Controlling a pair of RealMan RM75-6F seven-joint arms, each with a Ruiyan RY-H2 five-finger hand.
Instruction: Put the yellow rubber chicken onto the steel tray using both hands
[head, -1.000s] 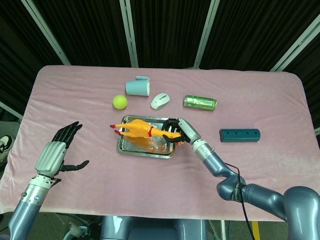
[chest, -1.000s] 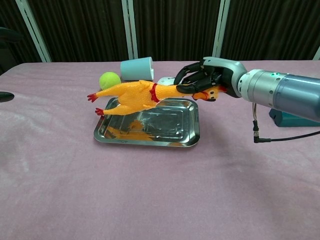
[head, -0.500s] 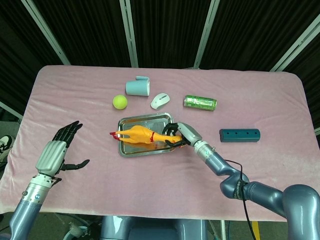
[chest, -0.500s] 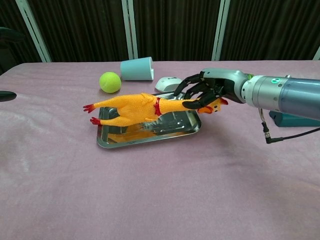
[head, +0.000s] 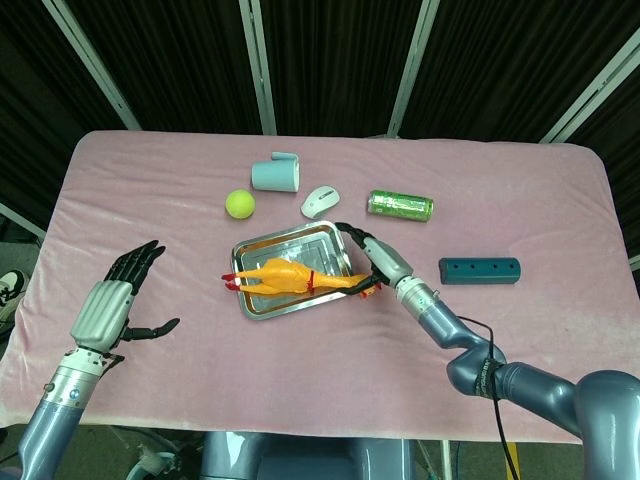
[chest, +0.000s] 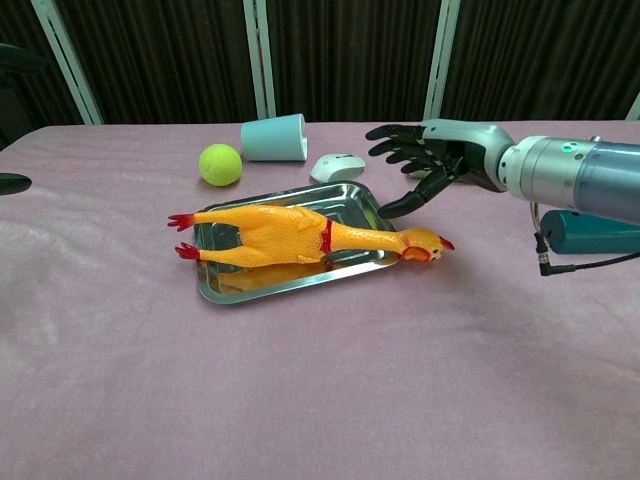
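The yellow rubber chicken (head: 295, 277) (chest: 290, 234) lies lengthwise across the steel tray (head: 275, 250) (chest: 335, 200), its red feet at the left and its head hanging over the tray's right rim. My right hand (head: 372, 258) (chest: 430, 160) hovers just right of and behind the head with its fingers spread, holding nothing. My left hand (head: 112, 305) is far off at the table's left edge, fingers apart and empty. The chest view shows only a dark bit of it at the left border.
Behind the tray lie a green tennis ball (head: 239, 204) (chest: 220, 164), a tipped light-blue cup (head: 275, 173) (chest: 274, 137) and a white mouse (head: 320, 201) (chest: 337, 167). A green can (head: 400, 205) and a teal block (head: 479, 270) (chest: 590, 230) sit to the right.
My right hand lowered the chicken onto the tray, let go of its head and drew back to the right with fingers spread. The tray got skewed. The left hand stayed put.
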